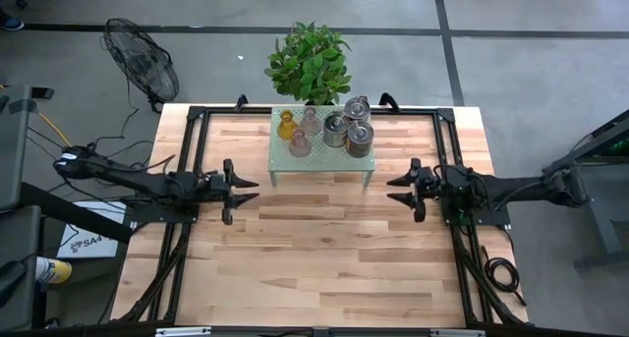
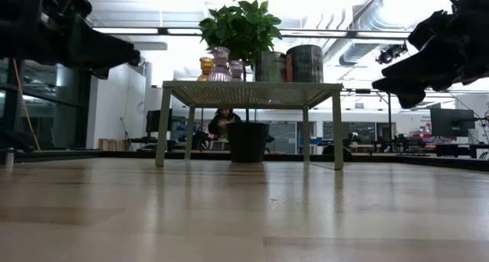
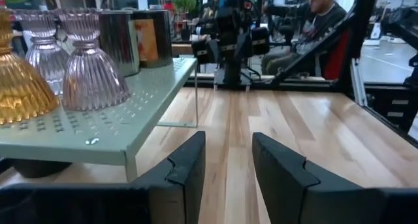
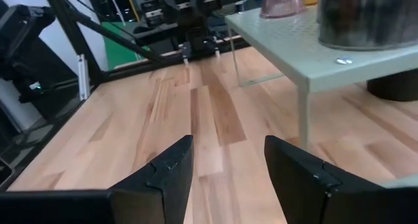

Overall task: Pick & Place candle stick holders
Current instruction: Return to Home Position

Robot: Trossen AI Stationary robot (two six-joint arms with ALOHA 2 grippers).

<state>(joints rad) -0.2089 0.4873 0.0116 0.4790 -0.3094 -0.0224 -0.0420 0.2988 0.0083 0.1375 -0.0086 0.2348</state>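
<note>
A green perforated shelf (image 1: 295, 168) stands at the table's far middle. On its top stand the candle stick holders: an amber glass one (image 1: 286, 127) and two pale pink glass ones (image 1: 309, 121) (image 1: 299, 143); beside them stand three shiny silver cans (image 1: 357, 108) (image 1: 335, 129) (image 1: 360, 138). My left gripper (image 1: 246, 191) hovers level to the left of the shelf's near edge, open, with nothing between its fingers (image 3: 186, 168). My right gripper (image 1: 400, 190) hovers to the right of the shelf, also open and empty (image 4: 228, 165). Both point toward each other across the bare wood.
A potted plant (image 1: 310, 62) stands behind the shelf at the far edge. Black frame rails (image 1: 187, 229) run along the table's left and right sides. Bare wood (image 1: 324, 258) lies in front of the shelf. A person (image 3: 320, 15) sits in the room beyond.
</note>
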